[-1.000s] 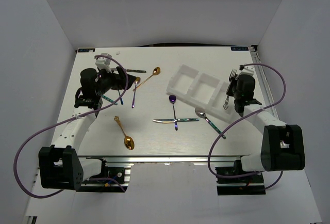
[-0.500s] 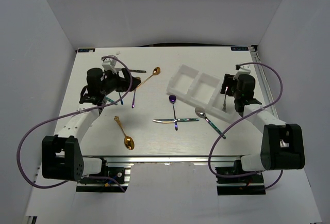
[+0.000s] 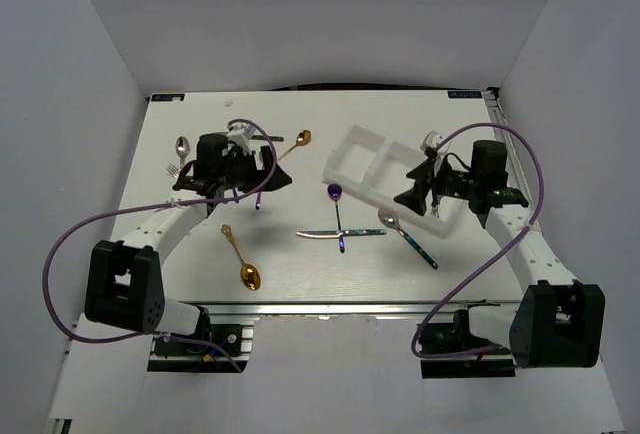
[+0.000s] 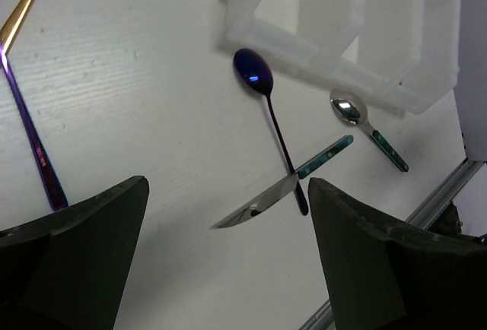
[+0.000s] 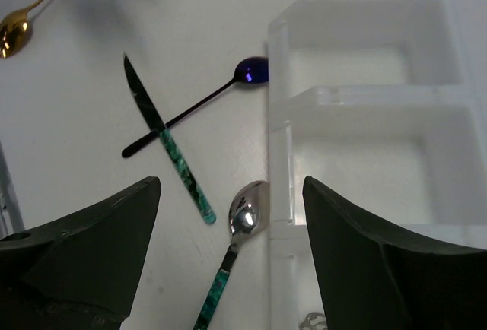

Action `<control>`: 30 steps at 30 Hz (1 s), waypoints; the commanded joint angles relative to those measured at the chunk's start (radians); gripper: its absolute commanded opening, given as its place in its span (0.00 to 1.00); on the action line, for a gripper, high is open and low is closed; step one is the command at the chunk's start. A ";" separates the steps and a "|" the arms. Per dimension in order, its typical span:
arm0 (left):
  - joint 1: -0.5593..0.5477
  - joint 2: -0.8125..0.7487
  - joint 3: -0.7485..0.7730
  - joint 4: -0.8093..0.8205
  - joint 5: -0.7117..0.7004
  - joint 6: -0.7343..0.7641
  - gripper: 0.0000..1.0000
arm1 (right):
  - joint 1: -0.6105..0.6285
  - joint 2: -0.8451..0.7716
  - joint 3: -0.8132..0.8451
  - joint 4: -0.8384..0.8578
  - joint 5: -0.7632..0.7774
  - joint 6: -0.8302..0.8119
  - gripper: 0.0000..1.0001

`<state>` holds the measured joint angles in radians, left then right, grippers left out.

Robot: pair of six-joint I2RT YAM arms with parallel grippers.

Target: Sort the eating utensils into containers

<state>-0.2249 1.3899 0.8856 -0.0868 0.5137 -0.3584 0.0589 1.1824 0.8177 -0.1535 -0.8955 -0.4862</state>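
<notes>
The white three-compartment tray [image 3: 372, 159] lies at the back right. In front of it lie a purple spoon [image 3: 334, 194], a green-handled knife [image 3: 340, 234] crossing that spoon's handle, and a silver spoon with a green handle [image 3: 405, 232]. My right gripper [image 3: 408, 194] hovers open over the tray's front wall [image 5: 278, 155], with the silver spoon [image 5: 245, 220] below it. The tip of a silver fork [image 5: 312, 319] shows in the nearest compartment. My left gripper [image 3: 272, 172] hangs open and empty, looking down on the knife [image 4: 281, 189] and the purple spoon [image 4: 262, 94].
A gold spoon [image 3: 240, 256] lies at the front left and another [image 3: 295, 144] at the back. A purple utensil [image 3: 259, 194] lies under the left arm. A silver spoon [image 3: 181, 144] and a fork [image 3: 172, 167] sit at the far left.
My right gripper opened, let go of the silver fork at the tray's right compartment, and swung left. The left arm moved right, uncovering the spoon and fork at the far left.
</notes>
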 commanded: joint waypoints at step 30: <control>0.220 0.639 0.619 -0.352 -0.483 0.114 0.88 | -0.054 -0.127 -0.002 -0.136 -0.054 -0.123 0.82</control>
<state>-0.0181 2.0327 1.4445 -0.4210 0.0418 -0.2642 0.0135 1.0618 0.8021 -0.2691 -0.9436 -0.5854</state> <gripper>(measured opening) 0.883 0.823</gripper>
